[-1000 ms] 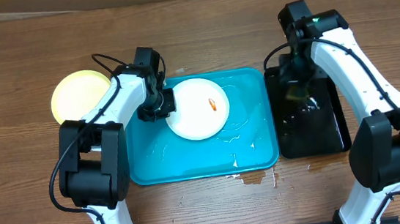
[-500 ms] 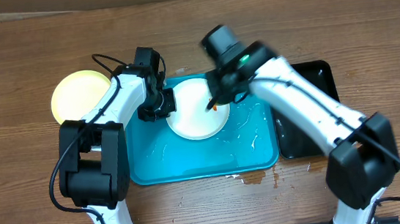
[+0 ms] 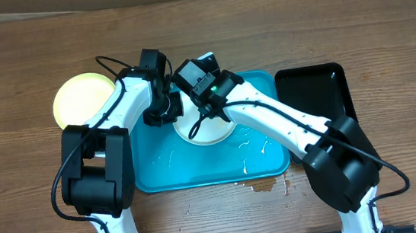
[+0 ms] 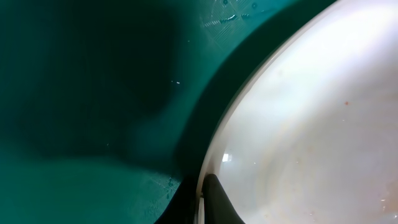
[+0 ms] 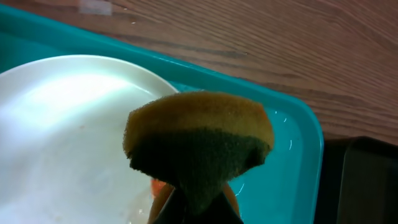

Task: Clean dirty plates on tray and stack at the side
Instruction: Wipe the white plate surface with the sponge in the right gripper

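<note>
A white plate lies in the turquoise tray. My left gripper is shut on its left rim, and the left wrist view shows the fingers pinching the rim of the plate over the tray. My right gripper is shut on a yellow-and-green sponge and holds it over the plate, by an orange smear. A pale yellow-green plate sits on the table left of the tray. No second white plate shows.
A black tray with a wet floor stands right of the turquoise tray; its edge shows in the right wrist view. A small puddle lies on the wooden table at the tray's front edge.
My right arm has swung left from the black tray to over the white plate, carrying the sponge. It now covers the smear in the overhead view. The left arm has not moved.
</note>
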`<state>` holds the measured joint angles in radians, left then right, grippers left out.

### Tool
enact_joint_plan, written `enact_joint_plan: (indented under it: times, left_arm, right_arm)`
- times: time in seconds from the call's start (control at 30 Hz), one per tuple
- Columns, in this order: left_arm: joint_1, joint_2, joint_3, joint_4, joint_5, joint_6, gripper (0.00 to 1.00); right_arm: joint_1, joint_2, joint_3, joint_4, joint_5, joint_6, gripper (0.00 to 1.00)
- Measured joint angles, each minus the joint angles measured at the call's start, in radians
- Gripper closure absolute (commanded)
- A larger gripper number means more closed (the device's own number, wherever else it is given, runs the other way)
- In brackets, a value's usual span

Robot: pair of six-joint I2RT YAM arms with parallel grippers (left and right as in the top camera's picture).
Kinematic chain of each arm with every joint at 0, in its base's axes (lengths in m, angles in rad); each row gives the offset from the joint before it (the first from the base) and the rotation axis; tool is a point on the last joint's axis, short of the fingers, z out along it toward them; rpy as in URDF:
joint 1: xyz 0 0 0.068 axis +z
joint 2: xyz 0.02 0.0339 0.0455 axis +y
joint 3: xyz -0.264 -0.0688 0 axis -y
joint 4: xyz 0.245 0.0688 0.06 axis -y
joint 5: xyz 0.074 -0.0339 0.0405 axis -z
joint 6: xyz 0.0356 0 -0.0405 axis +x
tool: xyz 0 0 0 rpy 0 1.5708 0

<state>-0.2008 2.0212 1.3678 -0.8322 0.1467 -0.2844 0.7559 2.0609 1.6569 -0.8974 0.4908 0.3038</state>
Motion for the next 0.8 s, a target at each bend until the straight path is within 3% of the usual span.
enact_joint_plan:
  times: [0.8]
  left_arm:
    - [0.0, 0.0, 0.0, 0.0, 0.0, 0.0, 0.96]
  right_arm:
    - [-0.03, 0.027, -0.024, -0.003, -0.046, 0.04, 0.96]
